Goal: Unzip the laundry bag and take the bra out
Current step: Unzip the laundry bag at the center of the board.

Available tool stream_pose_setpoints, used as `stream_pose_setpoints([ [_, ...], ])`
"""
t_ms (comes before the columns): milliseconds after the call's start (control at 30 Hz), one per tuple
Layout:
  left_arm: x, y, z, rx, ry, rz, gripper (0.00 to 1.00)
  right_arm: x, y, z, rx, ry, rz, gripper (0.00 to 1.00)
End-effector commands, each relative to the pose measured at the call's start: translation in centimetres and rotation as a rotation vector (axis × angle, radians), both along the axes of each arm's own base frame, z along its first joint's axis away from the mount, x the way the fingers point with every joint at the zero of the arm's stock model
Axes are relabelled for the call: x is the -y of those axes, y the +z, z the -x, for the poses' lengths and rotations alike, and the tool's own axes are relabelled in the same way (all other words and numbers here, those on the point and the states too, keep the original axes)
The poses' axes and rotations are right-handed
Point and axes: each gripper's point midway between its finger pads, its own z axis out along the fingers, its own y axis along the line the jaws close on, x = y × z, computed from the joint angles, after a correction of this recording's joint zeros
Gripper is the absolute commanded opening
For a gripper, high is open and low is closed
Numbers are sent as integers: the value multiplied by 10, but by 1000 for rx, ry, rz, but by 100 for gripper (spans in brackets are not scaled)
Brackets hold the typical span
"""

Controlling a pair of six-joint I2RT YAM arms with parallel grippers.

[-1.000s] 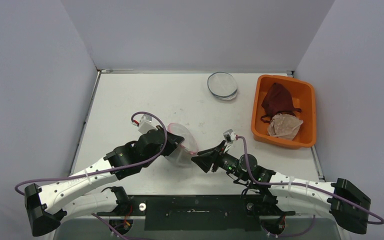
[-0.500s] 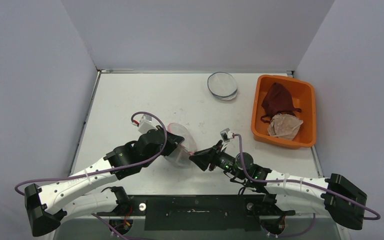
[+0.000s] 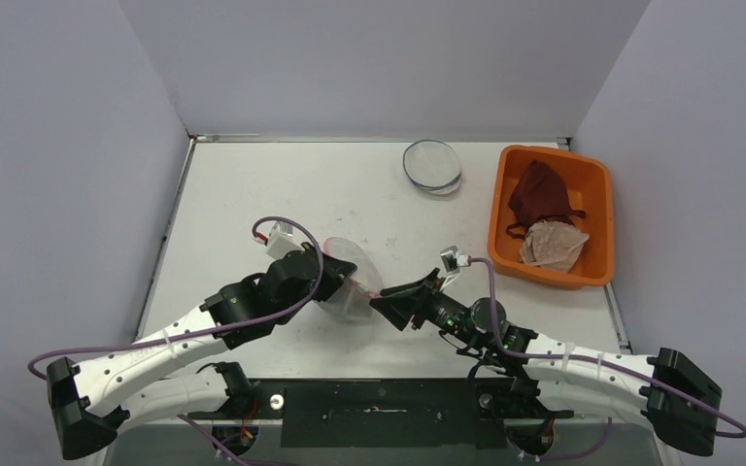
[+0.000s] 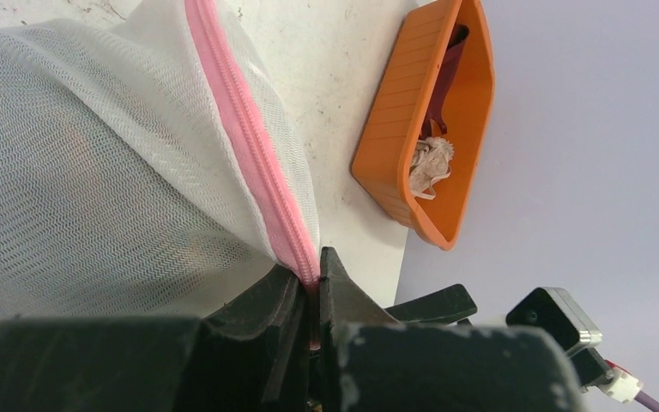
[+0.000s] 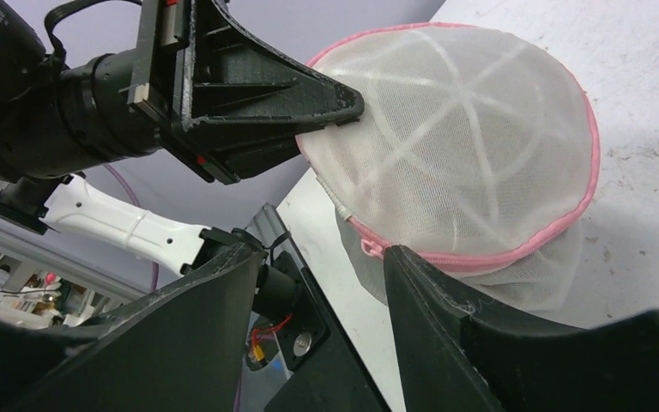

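Observation:
The laundry bag (image 3: 350, 282) is a round white mesh pouch with a pink zipper (image 4: 257, 163) along its rim, held up above the table's front middle. My left gripper (image 3: 342, 288) is shut on the bag's pink zipper edge (image 4: 306, 273) and holds that side up. My right gripper (image 3: 389, 303) is open just right of the bag, its jaws either side of the zipper's pink pull (image 5: 369, 250), not closed on it. The bag fills only part of the right wrist view (image 5: 455, 146). The bra inside the bag cannot be made out through the mesh.
An orange bin (image 3: 594, 209) with a dark red garment (image 3: 539, 194) and a pale one (image 3: 554, 243) stands at the right, also in the left wrist view (image 4: 395, 129). A second flat round mesh bag (image 3: 432, 165) lies at the back.
My right gripper drew slightly left, then edged back right and up beside the bag. The left gripper and the bag have stayed put.

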Motion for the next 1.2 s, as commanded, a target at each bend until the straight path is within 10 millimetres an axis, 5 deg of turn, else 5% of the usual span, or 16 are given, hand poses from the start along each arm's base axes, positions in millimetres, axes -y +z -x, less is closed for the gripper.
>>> stream_pose_setpoints([
  [0,2,47,-10,69,40,119,0,-6,10,6,-5,40,-62,56],
  [600,-4,59,-8,95,50,155,0,-19,6,3,-37,57,-61,58],
  [1167,-1,53,-6,86,33,167,0,-22,26,-8,-4,20,-124,52],
])
